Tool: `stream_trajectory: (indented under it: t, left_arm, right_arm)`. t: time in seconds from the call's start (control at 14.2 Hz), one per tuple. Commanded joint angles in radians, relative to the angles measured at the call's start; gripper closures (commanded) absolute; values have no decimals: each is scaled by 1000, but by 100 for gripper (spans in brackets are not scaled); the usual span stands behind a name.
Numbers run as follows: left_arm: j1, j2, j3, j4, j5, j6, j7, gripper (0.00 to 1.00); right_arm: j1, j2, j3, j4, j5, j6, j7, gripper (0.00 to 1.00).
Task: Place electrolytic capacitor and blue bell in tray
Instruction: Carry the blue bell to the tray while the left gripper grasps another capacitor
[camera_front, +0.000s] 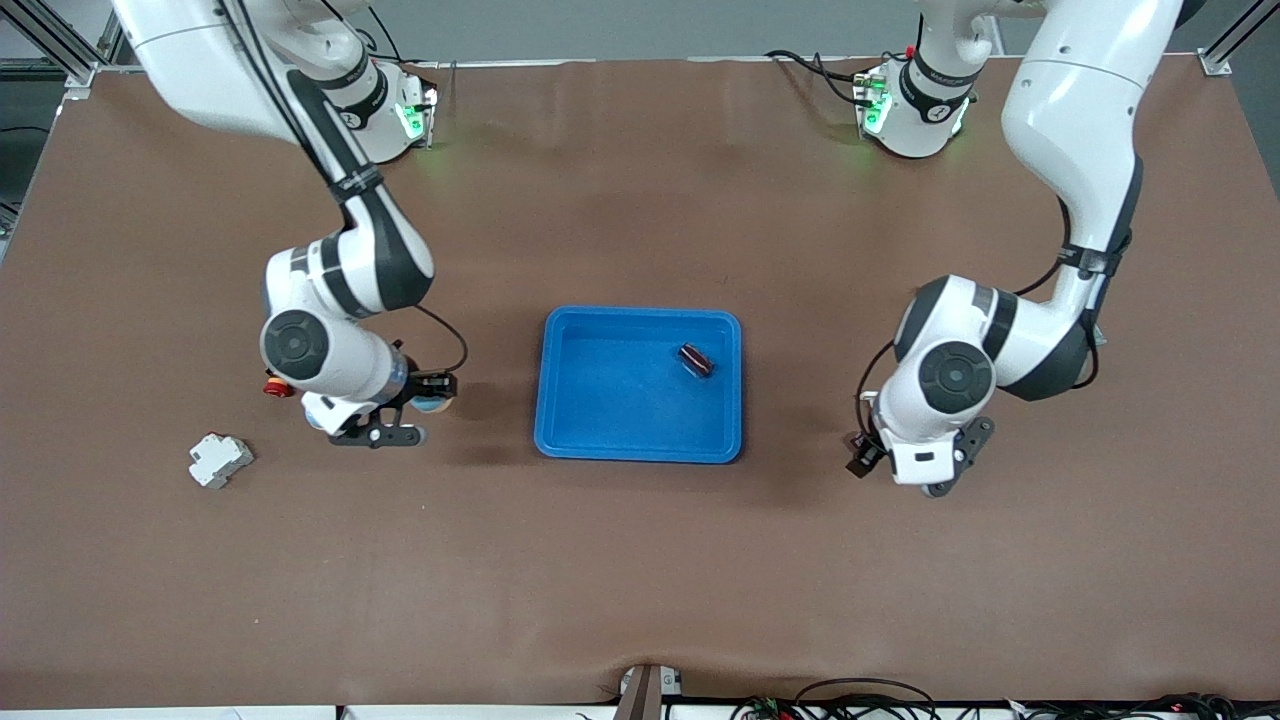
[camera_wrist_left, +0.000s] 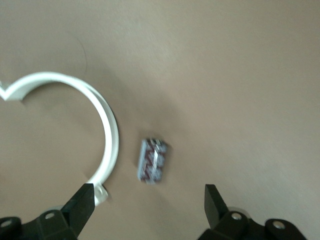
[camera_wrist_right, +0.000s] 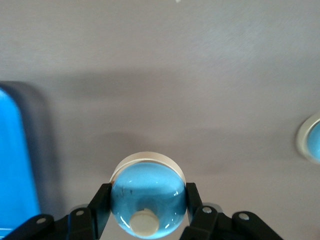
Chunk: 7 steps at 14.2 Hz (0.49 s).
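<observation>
Blue bell (camera_wrist_right: 147, 199) clamped between right gripper (camera_wrist_right: 148, 206) fingers (camera_wrist_right: 101, 202), clear only at wrist.

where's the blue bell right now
The blue bell is clamped in the right pincer, low over the table beside the tray, toward the right arm's end.

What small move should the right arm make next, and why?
Probably carry toward the tray: the right gripper is shut on the blue bell, beside the tray at the right arm's end. The capacitor already lies inside.
</observation>
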<state>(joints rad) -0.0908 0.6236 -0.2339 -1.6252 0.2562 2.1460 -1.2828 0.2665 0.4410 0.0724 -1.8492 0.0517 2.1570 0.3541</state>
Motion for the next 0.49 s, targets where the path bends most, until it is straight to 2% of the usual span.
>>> stream_trajectory:
  t: [0.0,0.14,0.42]
  left_arm:
    - [38,27,-7,-7,29,23,46,11]
    - [59,48,-8,-8,29,28,80,16]
    - [34,73,-10,-1,29,52,111,25]
  right_arm:
    - [69,-38,-6,-21,-3,-17,147,87]
    - [141,-38,-8,-15,-3,-9,267,87]
    - [230,-25,-8,17,-3,1,419,87]
